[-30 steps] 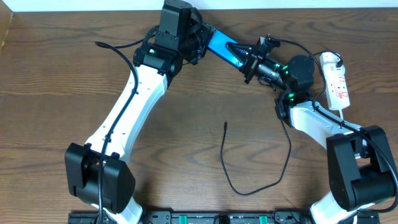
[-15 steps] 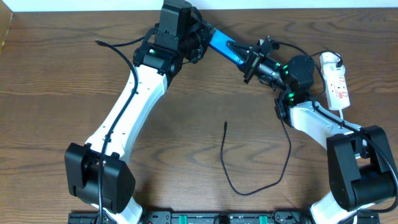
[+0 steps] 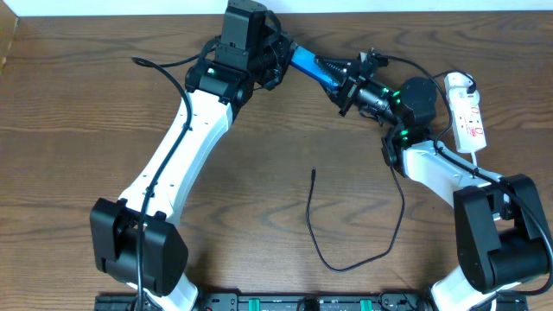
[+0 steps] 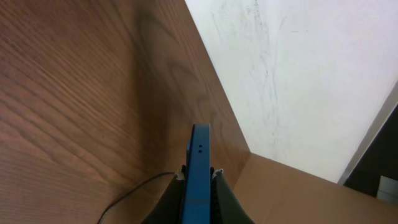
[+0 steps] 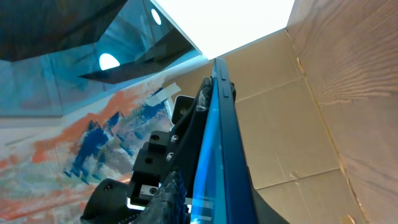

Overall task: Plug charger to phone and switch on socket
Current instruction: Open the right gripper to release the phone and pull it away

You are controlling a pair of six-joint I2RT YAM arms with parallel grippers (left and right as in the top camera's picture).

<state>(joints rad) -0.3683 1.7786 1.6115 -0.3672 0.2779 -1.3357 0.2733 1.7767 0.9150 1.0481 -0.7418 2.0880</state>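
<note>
Left arm: stretched long from its base at the near left corner, white forearm running up across the table (image 3: 78, 112) to the far edge, wrist turned to the right.
Left gripper (image 3: 278, 59): clamped tight on the phone (image 3: 304, 60). The wrist view shows it well: the two dark fingers (image 4: 229, 202) press the flat sides and the phone (image 4: 198, 180) stands edge-on between them.
Right arm: folded up from the near right base, elbow close to the socket (image 3: 467, 111), wrist aimed left towards the other arm.
Right gripper (image 3: 340, 76): its tips sit at the phone's right-hand end. In its own view the phone (image 5: 221, 149) runs up the frame right beside one dark finger (image 5: 169, 194), but whether the jaws are pinching or slack, I cannot tell.
Phone, place: held between the two grippers above the wood near the far edge, slanting down from left to right in the overhead view.
Phone, look: slim, bright blue and glossy. The left wrist view shows only a narrow blue edge with two tiny dark dots near its end.
Charger (image 3: 321, 250): lying on the wood well apart from the phone. It is a thin black cable with its plug tip (image 3: 313, 173) near the table's middle, pointing to the far side. From there it runs towards the front, loops round and climbs to the right arm.
Socket, look: a narrow white strip with red markings, flat on the table at the far right.
</note>
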